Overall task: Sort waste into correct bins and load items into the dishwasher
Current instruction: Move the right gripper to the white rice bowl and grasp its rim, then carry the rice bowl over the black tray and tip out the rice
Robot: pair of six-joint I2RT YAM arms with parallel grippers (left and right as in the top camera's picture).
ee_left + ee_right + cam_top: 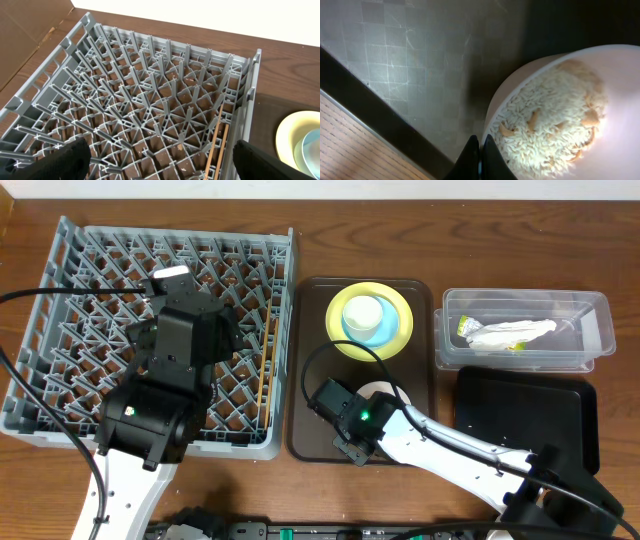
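Observation:
My right gripper (481,150) is shut on the rim of the white bowl (580,65), which holds pale rice scraps (550,120). In the overhead view this gripper (358,425) covers most of the white bowl (388,390) on the brown tray. My left gripper (160,165) is wide open and empty above the grey dish rack (150,95). It also shows in the overhead view (188,315). The chopsticks (265,365) lie in the rack along its right side (216,145). The light blue bowl (366,318) sits on the yellow-green plate (398,330). I see a white cup in the light blue bowl.
The dark brown serving tray (310,370) lies between the rack (60,310) and the bins. The clear tub (590,330) at the right holds a crumpled whitish-green wrapper (505,332). The black tray (525,415) lies in front of it, partly under my right arm.

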